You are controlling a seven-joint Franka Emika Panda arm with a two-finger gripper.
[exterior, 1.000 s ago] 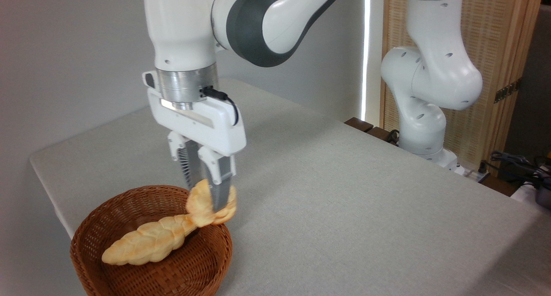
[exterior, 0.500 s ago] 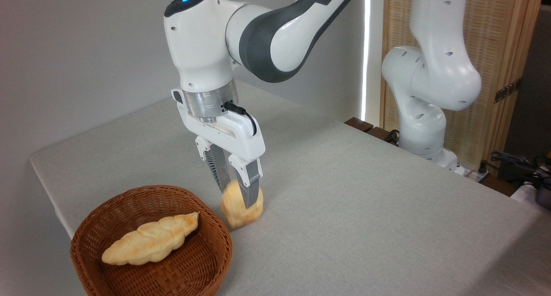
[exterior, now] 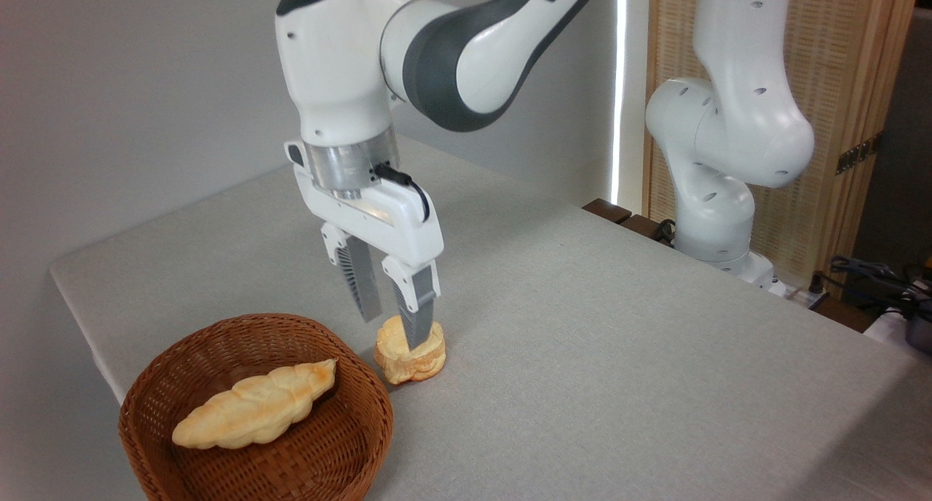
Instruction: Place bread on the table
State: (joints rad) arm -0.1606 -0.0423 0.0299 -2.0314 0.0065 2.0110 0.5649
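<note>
You see the small round golden-tan bread (exterior: 410, 352) lying flat on the large table with the light grey-beige cloth-like surface (exterior: 582, 326), just beside the rim of the brown woven wicker basket (exterior: 349, 443). The white two-finger gripper (exterior: 393, 329) is directly above the bread. Its jaws stand apart and they do not clamp it; the front fingertip overlaps the top of the bread. The long twisted pale-golden loaf (exterior: 255, 408) lies inside the basket.

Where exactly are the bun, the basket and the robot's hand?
bun (exterior: 419, 361): fixed camera, its lumpy front edge.
basket (exterior: 331, 450): fixed camera, its woven front wall.
hand (exterior: 393, 330): fixed camera, midway between the fingertips.
</note>
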